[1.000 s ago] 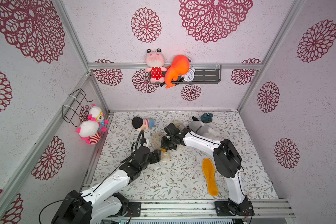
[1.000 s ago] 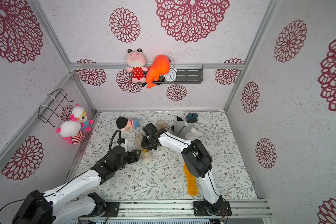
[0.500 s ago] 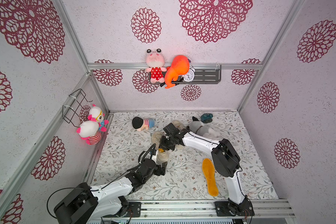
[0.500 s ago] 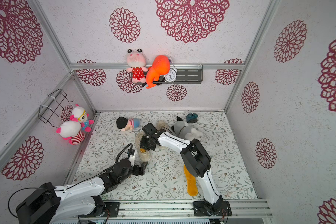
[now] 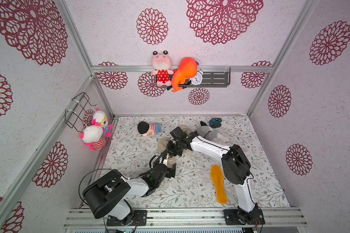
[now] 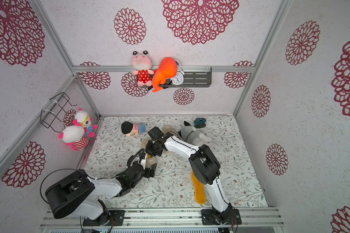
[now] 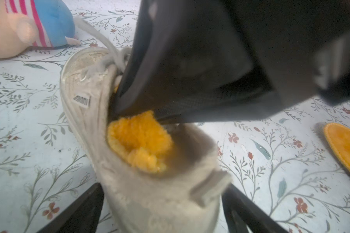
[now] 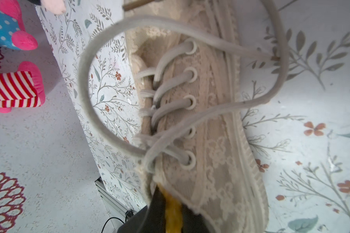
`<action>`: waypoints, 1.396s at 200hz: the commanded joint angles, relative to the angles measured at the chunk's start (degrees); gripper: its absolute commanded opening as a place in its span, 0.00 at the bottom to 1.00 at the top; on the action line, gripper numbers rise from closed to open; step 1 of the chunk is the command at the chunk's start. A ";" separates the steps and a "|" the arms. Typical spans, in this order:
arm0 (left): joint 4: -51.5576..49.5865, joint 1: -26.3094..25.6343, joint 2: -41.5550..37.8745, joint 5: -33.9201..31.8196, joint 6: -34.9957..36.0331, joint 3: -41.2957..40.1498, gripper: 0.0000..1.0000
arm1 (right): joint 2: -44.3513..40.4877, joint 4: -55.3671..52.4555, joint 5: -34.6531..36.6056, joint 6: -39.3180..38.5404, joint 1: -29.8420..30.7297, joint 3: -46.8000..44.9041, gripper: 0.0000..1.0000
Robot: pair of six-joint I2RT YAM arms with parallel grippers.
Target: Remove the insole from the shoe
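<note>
Though the right gripper [image 8: 173,210] pinches the orange insole [image 7: 138,141], it sits mostly inside the beige sneaker [image 7: 160,201], with the left gripper [image 7: 163,186] spread open around the heel.

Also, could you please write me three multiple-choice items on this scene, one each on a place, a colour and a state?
1. Where does the loose insole lie?
A. On the wall shelf
B. On the table, apart from the shoe
C. In the wire basket

2. What colour is the inner insole?
A. Blue
B. Black
C. Orange

3. How is the right gripper?
A. Shut on the inner insole
B. Wide open above the table
C. Out of view

Answers:
1 B: it lies flat on the floral table, clear of the shoe.
2 C: orange fleece shows in the shoe's opening.
3 A: it pinches the orange fleece at the shoe's mouth.
</note>
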 commanded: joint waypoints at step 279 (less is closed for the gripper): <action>-8.63 4.78 -0.35 3.57 -8.07 6.50 0.53 | -1.88 -24.40 -20.40 -19.59 0.70 9.48 0.00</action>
